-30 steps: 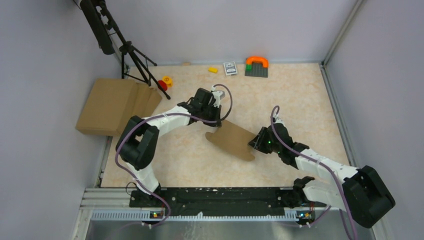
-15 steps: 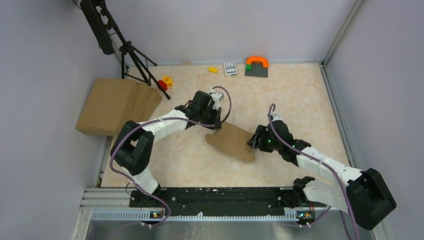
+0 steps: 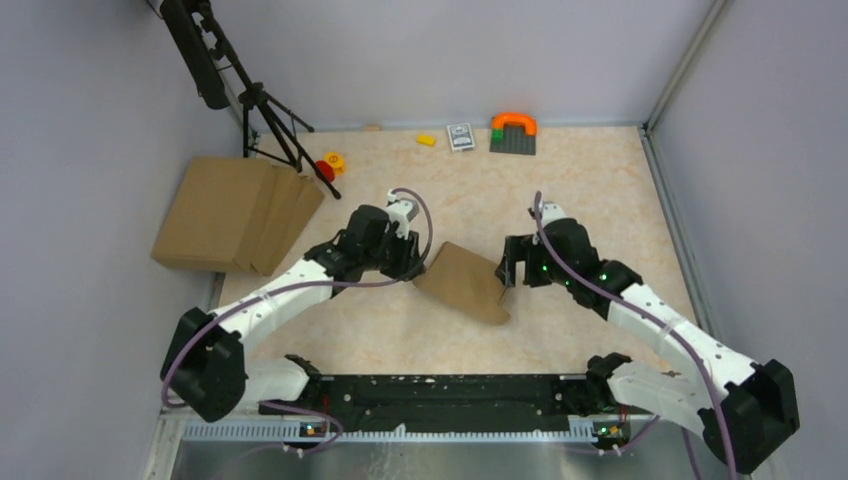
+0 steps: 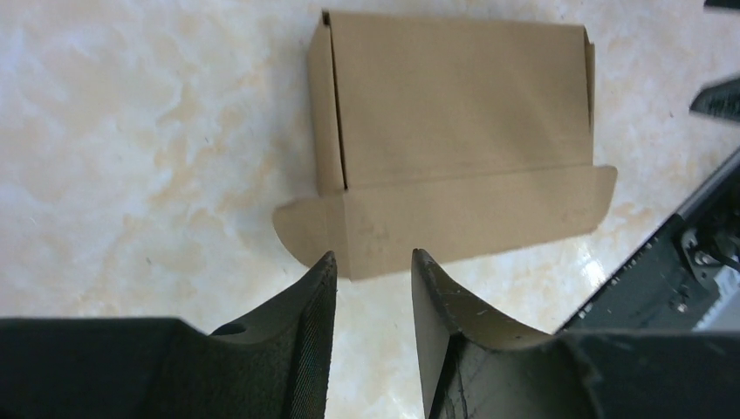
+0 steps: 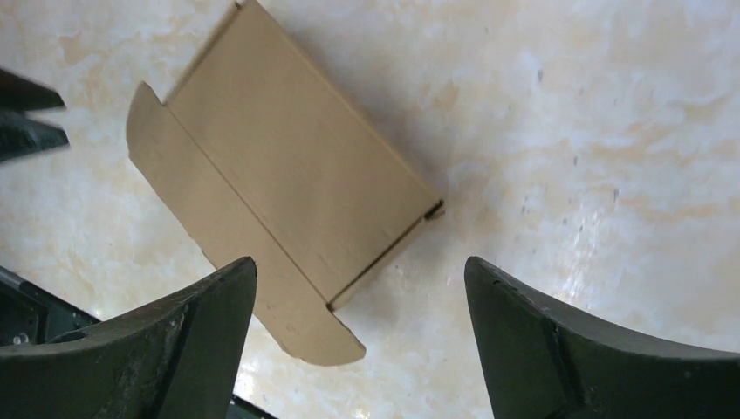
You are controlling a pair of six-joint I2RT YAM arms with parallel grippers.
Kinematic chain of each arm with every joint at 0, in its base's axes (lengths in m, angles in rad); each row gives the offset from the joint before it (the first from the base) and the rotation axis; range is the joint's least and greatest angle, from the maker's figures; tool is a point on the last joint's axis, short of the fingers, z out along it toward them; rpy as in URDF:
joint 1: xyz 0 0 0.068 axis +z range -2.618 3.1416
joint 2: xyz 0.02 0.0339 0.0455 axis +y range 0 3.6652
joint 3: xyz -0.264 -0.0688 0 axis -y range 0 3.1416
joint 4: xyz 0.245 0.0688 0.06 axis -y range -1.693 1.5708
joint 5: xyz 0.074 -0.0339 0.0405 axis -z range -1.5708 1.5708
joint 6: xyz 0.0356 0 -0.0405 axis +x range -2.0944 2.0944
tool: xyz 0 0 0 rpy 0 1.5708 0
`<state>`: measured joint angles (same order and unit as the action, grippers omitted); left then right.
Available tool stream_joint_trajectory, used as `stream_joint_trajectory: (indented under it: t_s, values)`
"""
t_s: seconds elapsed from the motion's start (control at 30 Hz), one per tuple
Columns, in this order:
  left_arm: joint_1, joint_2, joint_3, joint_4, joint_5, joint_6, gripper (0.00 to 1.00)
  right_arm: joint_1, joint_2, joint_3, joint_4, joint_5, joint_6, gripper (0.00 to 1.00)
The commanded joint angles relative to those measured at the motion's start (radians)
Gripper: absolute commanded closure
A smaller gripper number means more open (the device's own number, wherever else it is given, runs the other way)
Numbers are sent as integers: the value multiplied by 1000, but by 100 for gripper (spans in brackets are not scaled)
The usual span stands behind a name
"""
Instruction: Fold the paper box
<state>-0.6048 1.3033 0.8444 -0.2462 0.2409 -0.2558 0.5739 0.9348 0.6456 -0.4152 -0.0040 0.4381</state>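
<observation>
Just beside left tool (image 4: pixel 373 255), paper box (image 4: pixel 454 113)

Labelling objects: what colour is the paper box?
Plain brown; the paper box shows best in the left wrist view.

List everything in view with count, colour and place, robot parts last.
paper box: one, brown, mid-table between the two grippers, long flap with rounded ends lying out flat
cardboard pile: one, brown, left edge of the table
tripod: one, black, far left corner
small toy pieces: two, one red and one yellow, by the tripod's foot
yellow block: one, yellow, far edge
small card: one, grey and white, far edge
orange arch: one, orange, far edge, on a grey plate
table: one, beige marbled
left gripper: one, black, open and empty, pointing at the box's flap
right gripper: one, black, open wide and empty, over the box
</observation>
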Motion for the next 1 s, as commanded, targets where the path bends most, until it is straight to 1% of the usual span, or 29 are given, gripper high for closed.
stream_joint_trajectory:
  t_s: [0.0, 0.03, 0.13, 0.2, 0.23, 0.37, 0.47, 0.6, 0.7, 0.77, 0.87, 0.97]
  values:
    - [-3, -116, -103, 58, 82, -131, 59, 1, 126, 182, -23, 9, -143, 12]
    - [-7, -142, -135, 77, 104, -152, 58, -1, 158, 211, -12, 9, -152, 11]
    - [-12, -192, -211, 130, 145, -220, 54, -24, 248, 248, 55, -86, -168, 7]
    - [-13, -198, -252, 181, 180, -266, 52, -38, 315, 271, 94, -146, -176, 7]
    - [-13, -198, -273, 217, 199, -296, 52, -38, 349, 282, 106, -153, -182, 6]
    - [-11, -167, -384, 454, 261, -426, 51, -44, 486, 298, 171, -218, -208, 6]
    - [-11, -119, -400, 521, 261, -451, 54, -49, 556, 286, 216, -287, -208, 7]
    - [-11, -69, -420, 613, 278, -490, 54, -60, 582, 241, 273, -341, -196, 8]
    - [-10, -45, -443, 676, 285, -513, 55, -92, 590, 209, 307, -401, -173, 13]
    - [-11, -28, -456, 710, 291, -523, 56, -117, 601, 189, 340, -455, -154, 18]
    - [-11, -22, -466, 712, 285, -517, 59, -146, 622, 167, 374, -515, -138, 25]
    - [-11, -35, -476, 704, 281, -508, 59, -169, 658, 154, 400, -557, -126, 37]
